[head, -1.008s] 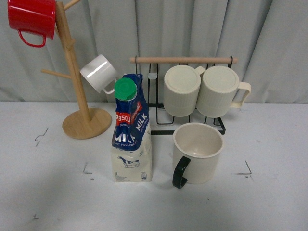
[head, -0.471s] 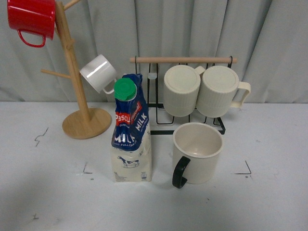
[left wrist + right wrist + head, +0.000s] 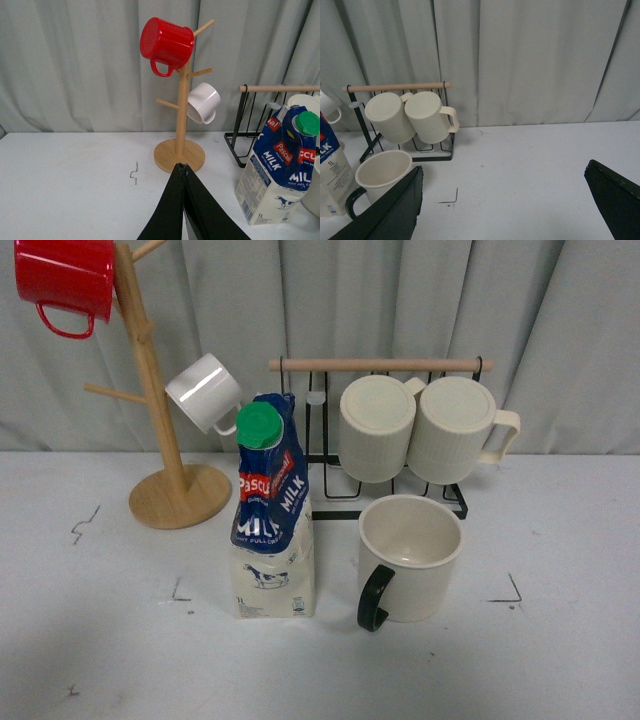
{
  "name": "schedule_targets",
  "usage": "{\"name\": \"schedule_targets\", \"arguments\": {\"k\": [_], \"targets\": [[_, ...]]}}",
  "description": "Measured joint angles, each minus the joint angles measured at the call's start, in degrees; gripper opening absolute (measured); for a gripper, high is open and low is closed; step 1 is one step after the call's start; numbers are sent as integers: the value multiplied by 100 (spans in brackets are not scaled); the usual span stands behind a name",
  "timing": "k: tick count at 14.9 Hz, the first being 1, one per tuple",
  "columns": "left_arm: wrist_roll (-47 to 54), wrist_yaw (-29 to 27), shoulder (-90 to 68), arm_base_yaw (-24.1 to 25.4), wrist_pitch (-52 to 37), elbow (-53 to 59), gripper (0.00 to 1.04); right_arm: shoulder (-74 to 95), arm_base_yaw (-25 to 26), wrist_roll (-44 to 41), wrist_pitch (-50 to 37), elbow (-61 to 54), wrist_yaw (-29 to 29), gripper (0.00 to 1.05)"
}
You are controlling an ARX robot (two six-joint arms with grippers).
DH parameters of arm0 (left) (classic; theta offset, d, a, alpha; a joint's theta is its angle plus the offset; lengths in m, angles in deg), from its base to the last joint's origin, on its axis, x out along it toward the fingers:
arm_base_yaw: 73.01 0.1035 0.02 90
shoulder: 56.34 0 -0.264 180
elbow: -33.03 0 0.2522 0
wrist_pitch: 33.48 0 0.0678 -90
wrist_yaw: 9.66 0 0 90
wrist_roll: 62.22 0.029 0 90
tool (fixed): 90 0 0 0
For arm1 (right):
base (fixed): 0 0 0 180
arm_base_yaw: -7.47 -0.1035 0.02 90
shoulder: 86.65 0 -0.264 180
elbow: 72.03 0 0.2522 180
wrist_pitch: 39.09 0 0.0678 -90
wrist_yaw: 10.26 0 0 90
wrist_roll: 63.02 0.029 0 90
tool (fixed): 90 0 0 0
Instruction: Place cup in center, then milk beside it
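The cup (image 3: 411, 557) stands upright on the table (image 3: 560, 640), handle toward the camera, just in front of the black wire rack (image 3: 330, 465) holding two ribbed mugs (image 3: 378, 428); the milk (image 3: 272, 510) stands upright just beside it on its left, apart from it. Behind the milk, a wooden mug tree (image 3: 165, 430) carries a red mug (image 3: 65, 280) and a white mug (image 3: 205, 392). The left gripper (image 3: 185, 172) has its fingers pressed together and holds nothing; the right gripper (image 3: 502, 197) is spread wide, also holding nothing.
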Motion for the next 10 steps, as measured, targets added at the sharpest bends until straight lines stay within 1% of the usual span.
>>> {"name": "schedule_targets", "arguments": {"k": [3, 4, 5, 6, 8, 9, 10], "targets": [[-2, 0, 343, 0, 341, 0, 2, 0, 0, 0, 0, 0, 0, 98], [0, -4, 533, 0, 608, -11, 2, 0, 2, 0, 0, 0, 0, 98], [0, 13, 1104, 0, 1421, -7, 2, 0, 0, 0, 0, 0, 0, 98], [0, 7, 1320, 0, 1270, -13, 2, 0, 2, 0, -2, 0, 0, 98], [0, 0, 1322, 0, 1410, -7, 2, 0, 0, 0, -2, 0, -4, 98], [-2, -4, 1322, 0, 1368, -7, 8, 0, 0, 0, 2, 0, -4, 98], [-2, -2, 1322, 0, 1384, -7, 21, 0, 0, 0, 0, 0, -4, 98]]}}
